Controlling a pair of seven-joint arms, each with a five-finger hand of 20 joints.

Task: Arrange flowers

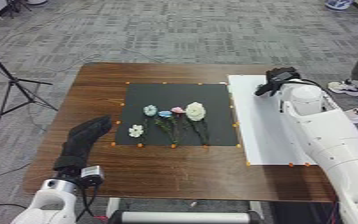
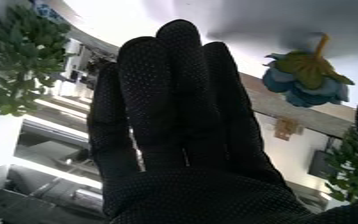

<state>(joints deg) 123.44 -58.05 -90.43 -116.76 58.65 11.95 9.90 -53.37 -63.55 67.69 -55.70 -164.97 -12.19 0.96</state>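
Note:
In the head view, the right hand is over the far end of the white sheet. Its fingers stand straight in the right wrist view, where the hand has a blue flower between its fingers and thumb; touching or apart, I cannot tell. On the black sheet lie a small white flower, two blue flowers, a pink flower and a larger white flower, several with green stems. The left hand is open, just left of the black sheet.
Small orange pieces sit along the sheets' edges on the brown table. Beyond the table's left side stands a black tripod. Green foliage shows in the right wrist view.

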